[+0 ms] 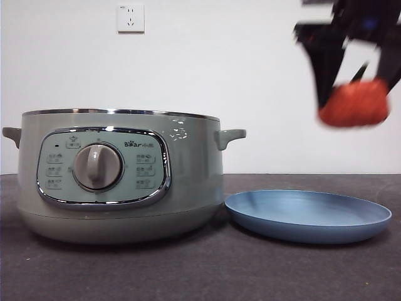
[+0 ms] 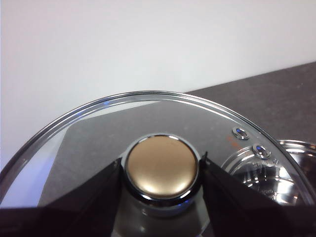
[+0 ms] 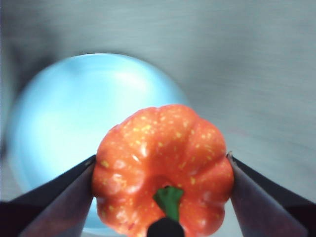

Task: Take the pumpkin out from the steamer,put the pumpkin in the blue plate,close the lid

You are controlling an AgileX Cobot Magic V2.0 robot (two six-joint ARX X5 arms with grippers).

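Overhead at about two o'clock in the front view, the right gripper (image 1: 354, 94) hangs in the air, its jaws clamped on the pumpkin (image 1: 354, 103), high above the blue plate (image 1: 308, 215). That plate lies on the dark table (image 1: 188, 276) just beside the steamer (image 1: 119, 175), at its three o'clock. Meanwhile the left gripper (image 2: 160, 170) grips the lid (image 2: 98, 128) by its knob (image 2: 161, 168).

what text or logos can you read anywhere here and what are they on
"Bear" plus small characters after it: on the steamer control panel, above the dial.
Button labels around the dial: too small to read.
White marks on the steamer wall right of the panel: unreadable.
Wall socket: tiny mark, unreadable.
Lid, pumpkin, plate: no text.
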